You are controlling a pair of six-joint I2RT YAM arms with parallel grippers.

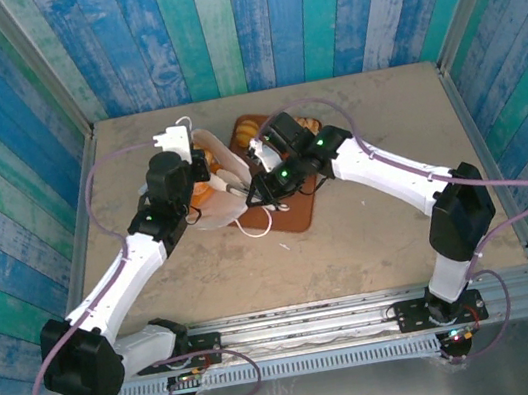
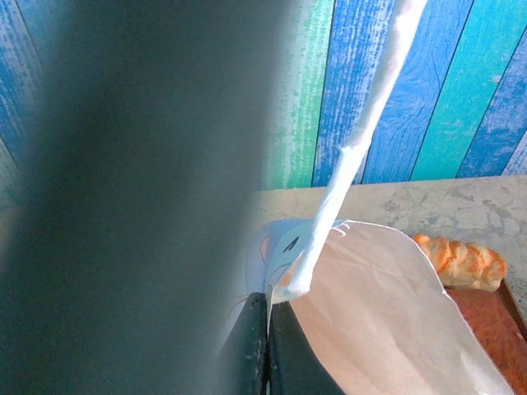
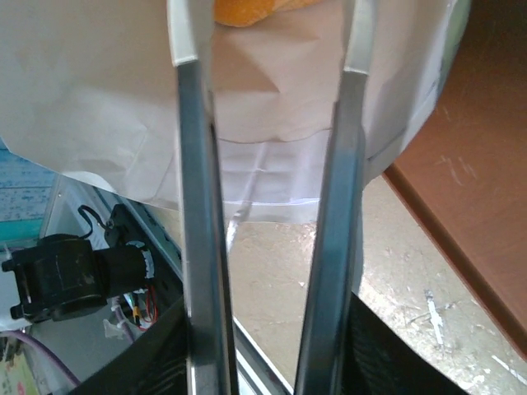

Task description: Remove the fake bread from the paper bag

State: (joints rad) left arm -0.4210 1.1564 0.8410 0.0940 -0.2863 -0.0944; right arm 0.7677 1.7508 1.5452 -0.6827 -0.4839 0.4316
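Note:
The white paper bag (image 1: 214, 212) lies tipped on the table, its mouth toward the brown tray. My left gripper (image 2: 268, 309) is shut on the bag's rim, pinching the paper edge (image 2: 284, 284) beside a white cord handle (image 2: 362, 140). Orange-brown fake bread (image 1: 204, 189) shows inside the bag. My right gripper (image 1: 240, 189) reaches into the bag's mouth, its long fingers (image 3: 188, 37) spread apart over the bag's paper (image 3: 272, 107). An orange piece of bread (image 3: 247, 10) sits between the tips, clear of the right-hand finger.
The flat brown tray (image 1: 297, 210) lies right of the bag, with loaves at its far end (image 1: 245, 135) and one glossy loaf (image 2: 461, 259) beside the bag. Blue plank walls ring the table. The rail edge runs along the front (image 1: 314, 316).

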